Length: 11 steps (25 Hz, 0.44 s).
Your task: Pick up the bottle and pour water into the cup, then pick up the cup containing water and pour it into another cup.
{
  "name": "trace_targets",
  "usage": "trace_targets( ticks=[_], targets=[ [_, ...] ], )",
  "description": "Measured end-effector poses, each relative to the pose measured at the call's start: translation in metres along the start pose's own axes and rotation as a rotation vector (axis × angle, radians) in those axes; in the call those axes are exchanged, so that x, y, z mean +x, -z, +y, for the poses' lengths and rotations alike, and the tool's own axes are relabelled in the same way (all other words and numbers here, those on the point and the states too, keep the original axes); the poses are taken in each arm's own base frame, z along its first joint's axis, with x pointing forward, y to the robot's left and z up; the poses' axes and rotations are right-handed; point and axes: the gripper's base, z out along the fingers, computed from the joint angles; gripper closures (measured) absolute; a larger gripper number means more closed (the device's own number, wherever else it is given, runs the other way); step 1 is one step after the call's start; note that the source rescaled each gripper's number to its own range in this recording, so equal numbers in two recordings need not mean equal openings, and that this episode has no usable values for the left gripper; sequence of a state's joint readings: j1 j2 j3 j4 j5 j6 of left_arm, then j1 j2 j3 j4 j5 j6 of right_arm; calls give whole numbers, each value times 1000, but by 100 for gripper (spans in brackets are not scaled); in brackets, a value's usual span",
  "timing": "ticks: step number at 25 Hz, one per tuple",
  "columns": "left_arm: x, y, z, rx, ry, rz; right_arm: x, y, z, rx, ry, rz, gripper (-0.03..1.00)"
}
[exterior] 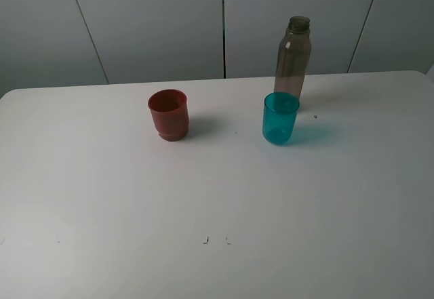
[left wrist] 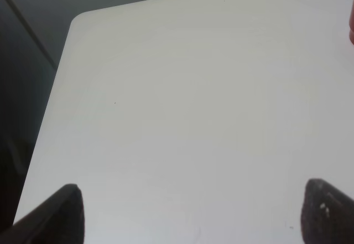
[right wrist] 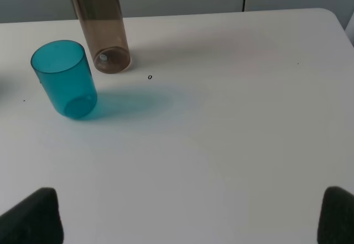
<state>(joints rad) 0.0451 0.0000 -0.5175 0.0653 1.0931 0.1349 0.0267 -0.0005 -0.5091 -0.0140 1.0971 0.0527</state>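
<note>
Exterior high view: see-through grey-brown bottle (exterior: 293,58) stands tall behind the teal cup (exterior: 280,118), upper right. Bottle's bottom is hidden. Both grippers gape wide, holding nothing.

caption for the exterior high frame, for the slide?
Start of pouring task: uncapped smoky bottle upright behind teal cup, red ridged cup apart to the left, all on a white table; no arms in view.

text: none legible | labels: none on bottle (exterior: 293,58) or cups | signs: none
</note>
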Motion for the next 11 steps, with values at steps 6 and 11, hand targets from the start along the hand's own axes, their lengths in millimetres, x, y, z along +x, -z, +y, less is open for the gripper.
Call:
trace_targets(
  ticks=[6,11],
  targets=[
    [0,0,0,0,0,0,0,0,0,0,0,0,-3],
    [0,0,0,0,0,0,0,0,0,0,0,0,-3]
  ],
)
